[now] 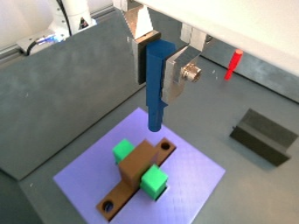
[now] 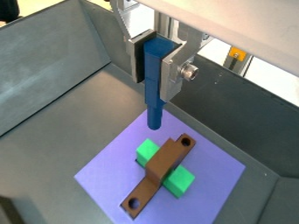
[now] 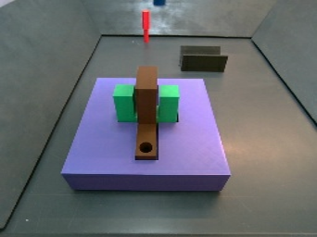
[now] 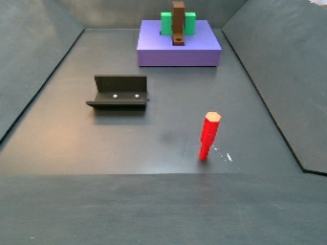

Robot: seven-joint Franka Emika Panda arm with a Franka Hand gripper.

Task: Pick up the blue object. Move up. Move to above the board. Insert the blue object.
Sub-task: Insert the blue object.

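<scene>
My gripper [image 1: 162, 74] is shut on the blue object [image 1: 158, 83], a slim blue peg that hangs upright between the silver fingers; it shows in both wrist views [image 2: 156, 79]. Its lower tip hovers high above the board [image 1: 138, 171], not touching it. The board is a narrow brown plank that passes between two green blocks [image 1: 153, 181] on the purple slab [image 1: 100, 171]. It shows in both side views [image 3: 146, 106] [image 4: 179, 24]. In a side view only a blue tip [image 3: 158, 3] shows at the frame's edge.
A thin red peg [image 4: 208, 136] stands upright on the grey floor, also seen in another side view [image 3: 145, 26] and a wrist view [image 1: 232, 63]. The dark fixture [image 4: 119, 91] [image 3: 203, 59] stands beside the slab. Grey walls enclose the floor.
</scene>
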